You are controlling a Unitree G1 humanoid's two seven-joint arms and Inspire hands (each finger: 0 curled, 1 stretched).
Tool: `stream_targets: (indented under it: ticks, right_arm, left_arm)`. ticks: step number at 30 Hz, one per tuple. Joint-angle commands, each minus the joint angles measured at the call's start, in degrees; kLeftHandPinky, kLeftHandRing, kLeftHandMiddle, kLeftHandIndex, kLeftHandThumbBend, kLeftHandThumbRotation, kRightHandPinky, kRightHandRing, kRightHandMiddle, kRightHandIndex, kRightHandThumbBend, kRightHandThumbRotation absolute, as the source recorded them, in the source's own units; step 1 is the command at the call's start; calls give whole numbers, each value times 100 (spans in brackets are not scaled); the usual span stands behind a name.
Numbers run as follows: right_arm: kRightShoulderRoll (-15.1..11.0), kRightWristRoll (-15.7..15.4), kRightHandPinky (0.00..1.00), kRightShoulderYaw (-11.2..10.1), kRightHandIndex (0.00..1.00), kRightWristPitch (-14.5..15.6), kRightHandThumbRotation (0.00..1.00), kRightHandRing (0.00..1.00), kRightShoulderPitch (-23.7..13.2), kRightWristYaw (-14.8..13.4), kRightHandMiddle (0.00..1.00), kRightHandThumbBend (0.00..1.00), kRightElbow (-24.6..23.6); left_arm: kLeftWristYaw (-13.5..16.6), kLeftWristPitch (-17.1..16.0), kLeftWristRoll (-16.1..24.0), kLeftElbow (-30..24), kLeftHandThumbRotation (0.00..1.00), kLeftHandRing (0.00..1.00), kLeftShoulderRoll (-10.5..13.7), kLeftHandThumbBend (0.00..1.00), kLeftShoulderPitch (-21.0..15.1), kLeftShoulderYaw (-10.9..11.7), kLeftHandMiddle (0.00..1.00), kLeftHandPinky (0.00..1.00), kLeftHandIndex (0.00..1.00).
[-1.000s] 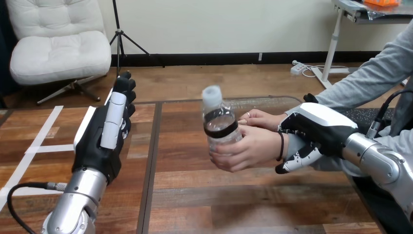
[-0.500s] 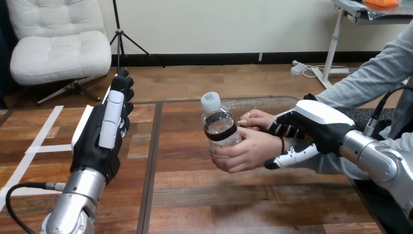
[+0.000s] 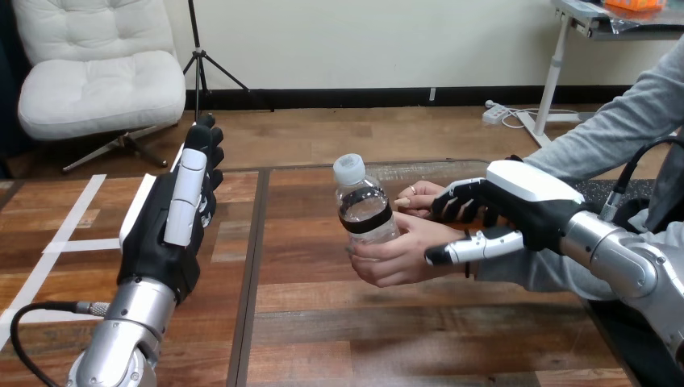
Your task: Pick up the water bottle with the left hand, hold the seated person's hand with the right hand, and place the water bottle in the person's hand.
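A dark wooden desk (image 3: pixel 323 339) with white tape strips (image 3: pixel 81 244) fronts a wood floor (image 3: pixel 339 133), a white chair (image 3: pixel 97 81), a pale wall (image 3: pixel 363 40) and perhaps a tripod (image 3: pixel 193 40).

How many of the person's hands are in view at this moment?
2. One hand is curled round the lower part of the water bottle near the table's middle. The other hand sits just behind it, partly covered by the robot's right hand.

We lose the water bottle (image 3: pixel 364 211) base behind the person's hand (image 3: pixel 399 251), and can tell that the right hand (image 3: pixel 528 197) does not grip it
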Motion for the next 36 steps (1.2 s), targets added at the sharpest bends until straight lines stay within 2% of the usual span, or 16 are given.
stream_targets:
  ticks: [1,6,12,21,22,24,25,30,32,36]
  right_arm:
    - [-171,165,60,-234,77,13,94,72,-146,-123,76,100,-357]
    - [-153,286,63,-353,77,-32,98,73,-20,-248,76,97,-478]
    - [-94,672,65,-588,78,-52,99,74,200,-229,77,91,-700]
    - [-16,1370,68,-906,80,-399,100,77,520,-126,80,90,-850]
    - [24,1515,68,-972,80,-517,100,77,570,-119,80,90,-843]
    - [66,1676,69,-1041,80,-656,100,77,624,-111,80,89,-828]
    - [118,1851,69,-1111,80,-747,100,77,685,-72,80,88,-830]
    - [296,2480,71,-1312,80,-825,100,79,884,164,81,88,-893]
    - [401,2847,73,-1417,81,-742,100,81,1027,319,82,92,-1012]
    - [543,3360,76,-1540,83,-589,100,83,1233,569,83,96,-1248]
  left_arm:
    - [-39,-143,-111,-234,100,100,9,71,-141,0,100,100,100]
    - [-54,-123,-149,-272,98,100,7,71,-99,7,100,100,100]
    - [-38,-66,-182,-356,96,100,-3,71,-24,12,100,100,100]
    - [50,-137,-199,-456,94,100,-81,71,113,23,99,100,98]
    - [94,-161,-182,-475,94,100,-104,71,138,24,99,100,97]
    - [148,-183,-164,-500,92,95,-125,70,169,20,94,98,95]
    - [179,-214,-146,-517,92,94,-139,70,198,18,93,97,94]
    - [251,-324,-91,-535,91,80,-150,69,266,1,84,83,89]
    - [283,-365,-75,-563,91,74,-162,69,316,-6,80,74,87]
    - [333,-428,-65,-574,91,70,-188,69,357,-9,76,66,84]
